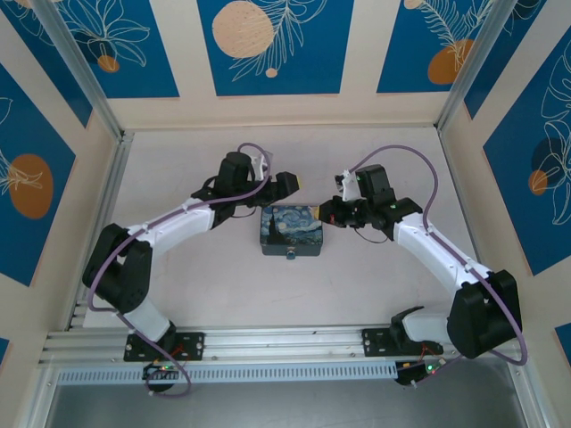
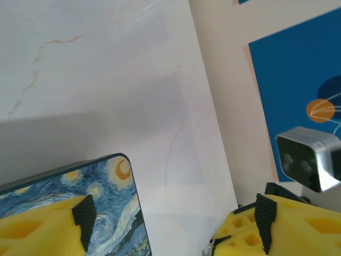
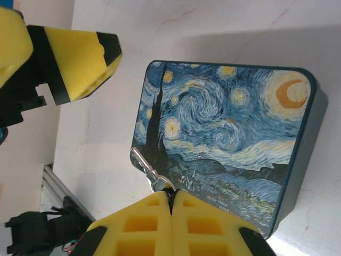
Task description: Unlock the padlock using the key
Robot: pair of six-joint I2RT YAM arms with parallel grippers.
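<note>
overhead, both hands meet at the far edge of the painted box (image 1: 293,230), which sits mid-desk (image 1: 223,294).

right hand (image 3: 171,201): yellow fingers pressed flat together, pinching the key (image 3: 145,165) by its head. the head is buried between the pads. the thin silvery shank pokes out ahead of the fingertips, slanting up and left over the corner of the box lid. cannot tell whether the shank touches the lid. a second bit of metal shows right at the pinch, too small to read.

left hand (image 2: 173,216): fingers spread wide apart. one finger hangs over a corner of the box lid, the other off past the box edge over bare desk. both are cut off by the bottom of its wrist view. just beyond the outer finger sits the right arm's silver wrist camera (image 2: 311,157). a tiny metal glint lies at the frame bottom beside that finger; cannot tell what it is.

from the right wrist, the left hand's fingers lie ahead and to the left of the key tip, apart from it, one partly out of frame.

padlock (image 1: 292,256): a small blue-grey speck against the box's near side, the side opposite both hands. shackle and keyhole not legible.
</note>
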